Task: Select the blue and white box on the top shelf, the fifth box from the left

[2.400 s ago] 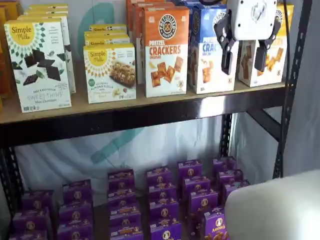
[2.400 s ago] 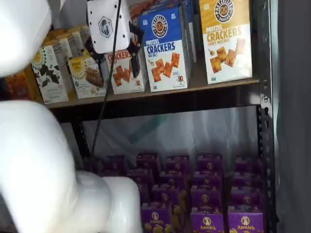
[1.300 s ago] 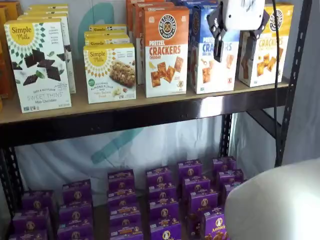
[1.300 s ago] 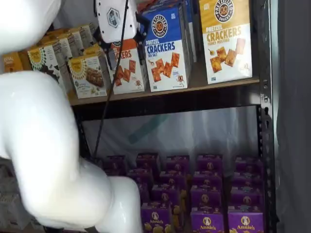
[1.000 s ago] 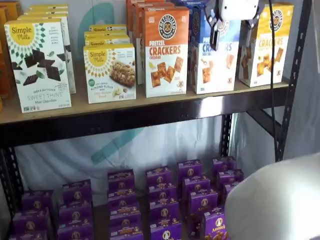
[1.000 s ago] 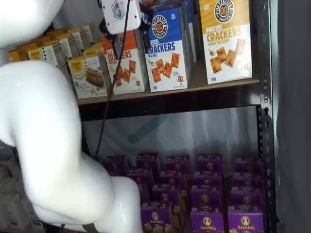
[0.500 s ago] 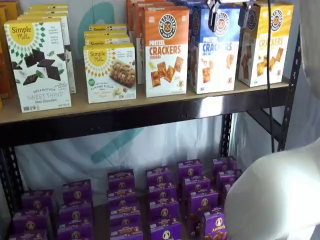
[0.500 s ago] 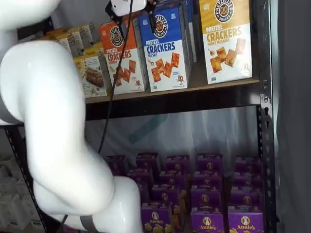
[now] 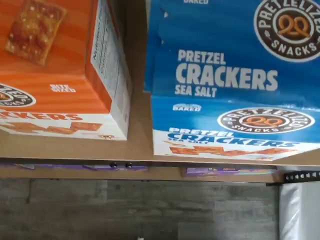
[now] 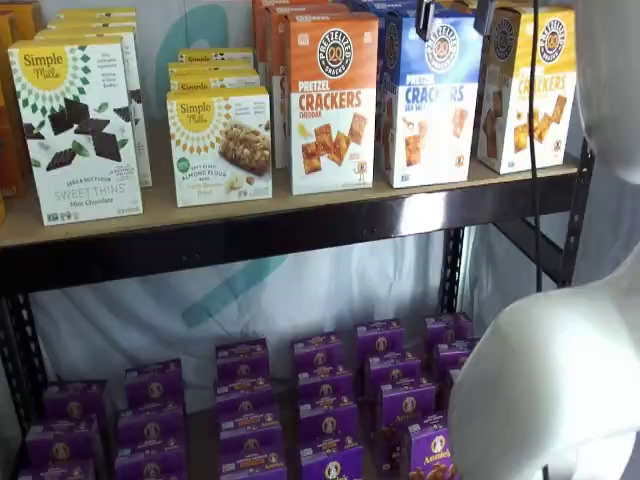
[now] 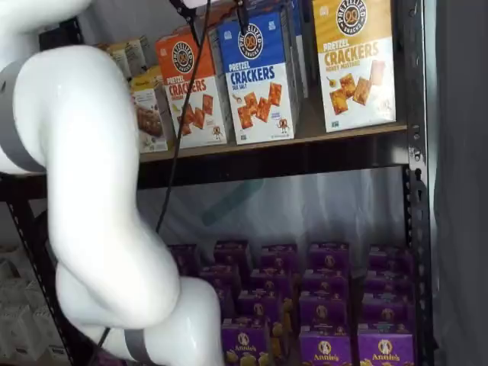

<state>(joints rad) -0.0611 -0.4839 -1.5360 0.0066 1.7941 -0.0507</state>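
Glossy cardboard box (image 10: 432, 100) (matt wooden shelf (image 10: 300, 205)).

Blue and white box (image 10: 430, 100) upright on the top shelf (image 10: 300, 205)

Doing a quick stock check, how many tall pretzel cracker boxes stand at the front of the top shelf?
3: orange-topped cracker box, then blue and white box beside it, then yellow-topped cracker box at the far end. More of each sit behind, partly hidden.
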